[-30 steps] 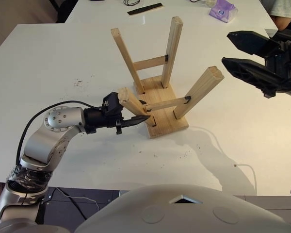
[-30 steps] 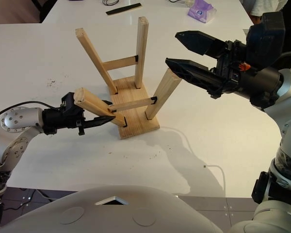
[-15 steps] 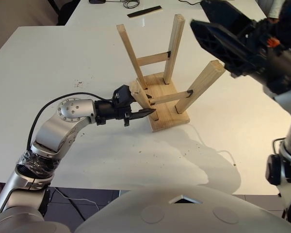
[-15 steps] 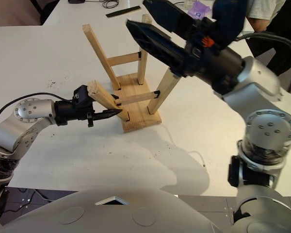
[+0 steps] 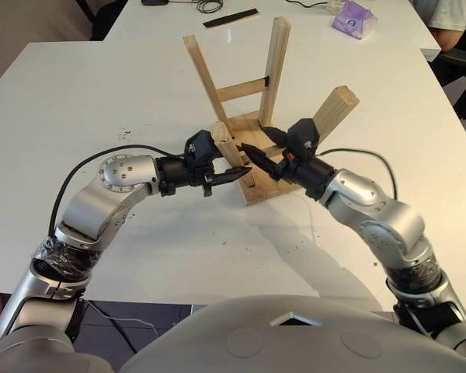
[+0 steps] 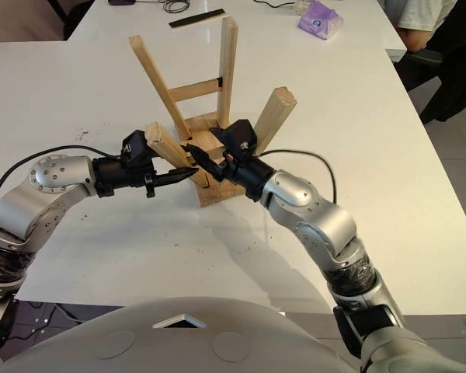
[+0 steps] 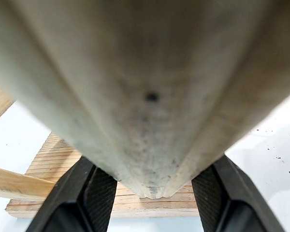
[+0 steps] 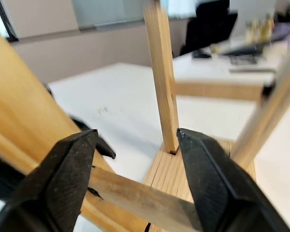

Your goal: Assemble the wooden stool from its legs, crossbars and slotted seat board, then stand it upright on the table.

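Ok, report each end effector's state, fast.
Left end effector: closed on a leg.
Right end effector: open, holding nothing.

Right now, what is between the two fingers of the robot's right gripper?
A wooden crossbar of the stool crosses the gap of the open right gripper; the right wrist view shows it.

The legs point(image 5: 277, 54), crossbars point(image 5: 241, 89) and seat board point(image 5: 262, 191) are pale bare wood, matt, with fine straight grain. The end of the held leg point(image 7: 150, 96) in the left gripper point(image 5: 237, 171) looks rougher and greyed, with one dark speck. Left gripper and right gripper point(image 5: 255, 138) have matt black plastic fingers point(image 8: 63, 179) with finely ribbed pads point(image 7: 99, 193). The table point(image 5: 101, 85) is white, smooth and faintly glossy. The purple packet point(image 5: 355, 15) at its far edge is shiny film.
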